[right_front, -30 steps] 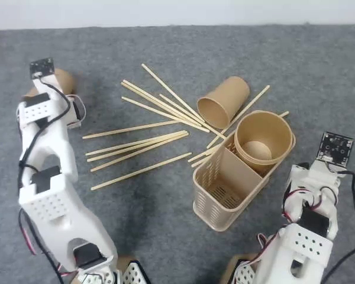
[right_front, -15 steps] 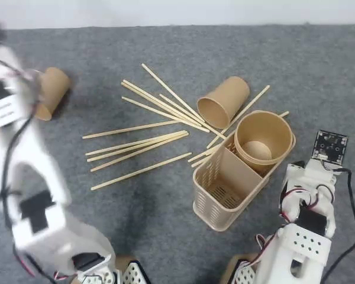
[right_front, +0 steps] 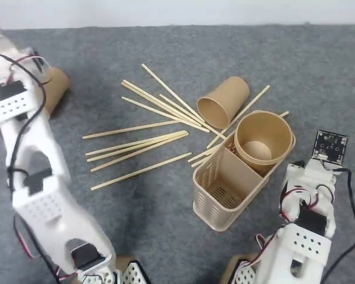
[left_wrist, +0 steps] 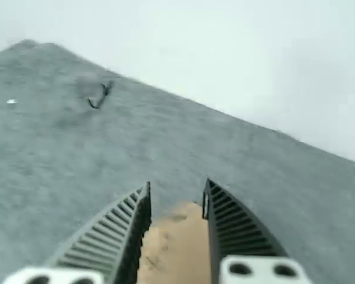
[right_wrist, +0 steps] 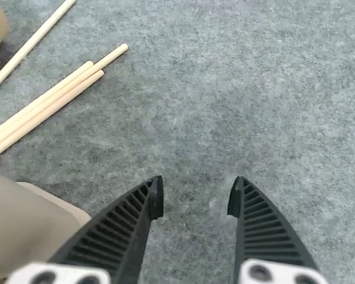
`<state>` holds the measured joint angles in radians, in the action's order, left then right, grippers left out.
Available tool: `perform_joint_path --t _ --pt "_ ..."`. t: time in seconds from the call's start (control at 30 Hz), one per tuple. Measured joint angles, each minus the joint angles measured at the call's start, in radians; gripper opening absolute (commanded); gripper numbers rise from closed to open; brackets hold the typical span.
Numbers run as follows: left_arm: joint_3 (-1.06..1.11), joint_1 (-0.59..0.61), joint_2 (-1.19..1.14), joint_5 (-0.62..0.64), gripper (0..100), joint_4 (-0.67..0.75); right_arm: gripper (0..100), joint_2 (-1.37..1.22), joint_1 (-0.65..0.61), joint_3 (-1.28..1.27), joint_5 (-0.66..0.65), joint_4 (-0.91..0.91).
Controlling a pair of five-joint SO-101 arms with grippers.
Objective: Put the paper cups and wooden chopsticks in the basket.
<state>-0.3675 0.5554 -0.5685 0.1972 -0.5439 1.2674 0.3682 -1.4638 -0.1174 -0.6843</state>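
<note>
From above, a grey carpet (right_front: 319,71) covers the whole work surface, and a strip of pale wall (right_front: 177,12) runs along its far edge. The basket (right_front: 216,204) stands right of centre, with stacked paper cups (right_front: 272,127) upright in its far compartment. A second paper cup (right_front: 223,102) lies on its side just beyond the basket. The wooden chopsticks (right_front: 139,145) are scattered loose over the carpet's middle, some crossing, a few touching the basket. A third paper cup (right_front: 56,86) lies at the far left, beside the left arm (right_front: 41,201). The right arm (right_front: 307,236) sits near the basket's right side.

In the left wrist view, the left gripper (left_wrist: 176,192) has its fingers spread, with the third paper cup (left_wrist: 171,248) in the gap between them. Grey carpet stretches beyond to the pale wall.

In the right wrist view, the right gripper (right_wrist: 195,198) hangs over bare carpet with its fingers apart and nothing between them. Chopstick ends lie near, and a corner of the basket (right_wrist: 18,231) shows beside one finger.
</note>
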Motion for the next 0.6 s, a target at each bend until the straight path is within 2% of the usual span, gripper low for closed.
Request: perform_joint_path --t 0.1,0.23,0.4,0.6 --pt "-0.167 0.005 -0.157 0.0 13 -0.009 19.3 0.0 0.0 0.0 0.0 0.0" --pt "-0.427 -0.002 -0.381 0.0 13 -0.137 19.3 0.0 0.0 0.0 0.0 0.0" --pt "-0.796 0.002 -0.629 -0.074 13 -0.41 19.3 0.0 0.0 0.0 0.0 0.0" --pt "-1.235 -0.023 -0.812 -0.19 13 -0.775 19.3 0.0 0.0 0.0 0.0 0.0"
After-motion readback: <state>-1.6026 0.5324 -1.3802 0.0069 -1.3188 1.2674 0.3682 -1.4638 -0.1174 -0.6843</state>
